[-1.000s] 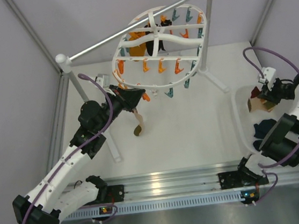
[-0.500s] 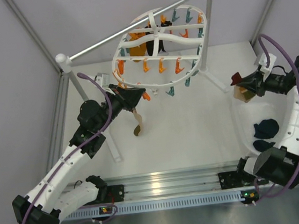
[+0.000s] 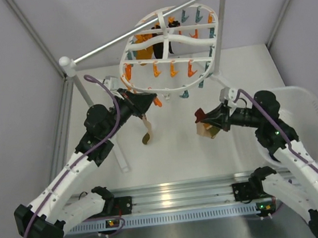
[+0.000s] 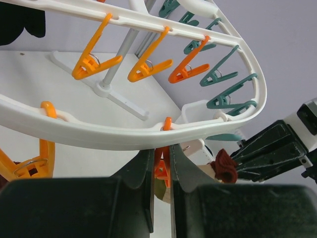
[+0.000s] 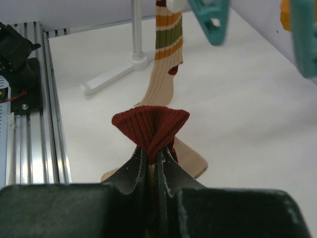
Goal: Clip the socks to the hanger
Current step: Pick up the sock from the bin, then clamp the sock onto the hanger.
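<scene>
The white oval hanger [image 3: 168, 42] hangs from the rail with orange and teal pegs. My left gripper [image 3: 147, 101] is shut on an orange peg [image 4: 162, 171] at the hanger's near-left rim [image 4: 114, 135]. A striped sock [image 3: 146, 127] hangs from the next peg to the left; it also shows in the right wrist view [image 5: 166, 47]. My right gripper [image 3: 209, 119] is shut on the dark red cuff [image 5: 150, 126] of a tan sock [image 3: 207, 129], held in the air right of the striped sock. The right gripper also shows in the left wrist view [image 4: 237, 161]. Dark socks [image 3: 165, 47] hang at the hanger's far side.
A grey metal rail [image 3: 137, 31] on white posts [image 3: 74, 77] carries the hanger; one post's foot [image 3: 233, 87] lies behind my right gripper. A white basket [image 3: 315, 127] stands at the right. A teal peg [image 5: 210, 17] hangs just above my right gripper.
My right arm has swung left out of the basket with the tan sock, to the middle below the hanger. My left gripper has stayed on the orange peg.
</scene>
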Robot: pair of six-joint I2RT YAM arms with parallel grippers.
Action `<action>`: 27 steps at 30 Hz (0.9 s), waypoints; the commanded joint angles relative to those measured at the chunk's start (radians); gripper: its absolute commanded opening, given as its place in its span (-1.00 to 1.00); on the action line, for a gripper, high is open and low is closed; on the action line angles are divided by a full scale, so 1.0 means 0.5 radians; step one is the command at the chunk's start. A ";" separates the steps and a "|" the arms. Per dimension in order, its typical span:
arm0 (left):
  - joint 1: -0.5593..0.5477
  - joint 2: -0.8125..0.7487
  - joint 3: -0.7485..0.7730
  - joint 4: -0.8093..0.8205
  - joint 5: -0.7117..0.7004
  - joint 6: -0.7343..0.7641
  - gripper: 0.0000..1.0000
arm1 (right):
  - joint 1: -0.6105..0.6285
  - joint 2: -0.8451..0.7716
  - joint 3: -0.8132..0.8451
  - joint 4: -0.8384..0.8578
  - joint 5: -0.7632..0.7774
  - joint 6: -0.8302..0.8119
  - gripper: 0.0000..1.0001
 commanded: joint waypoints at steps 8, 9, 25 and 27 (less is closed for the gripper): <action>0.009 0.033 0.074 0.092 0.044 -0.105 -1.00 | 0.913 0.240 -0.074 0.928 1.153 0.157 -1.00; 0.009 0.030 0.056 0.101 0.050 -0.123 -1.00 | 0.944 0.308 -0.071 1.001 1.193 0.181 -1.00; 0.009 0.011 0.019 0.107 0.074 -0.167 -1.00 | 1.137 0.621 0.079 1.266 1.399 0.470 -1.00; 0.009 0.014 0.022 0.113 0.080 -0.173 -1.00 | 1.143 0.642 0.091 1.278 1.412 0.542 -1.00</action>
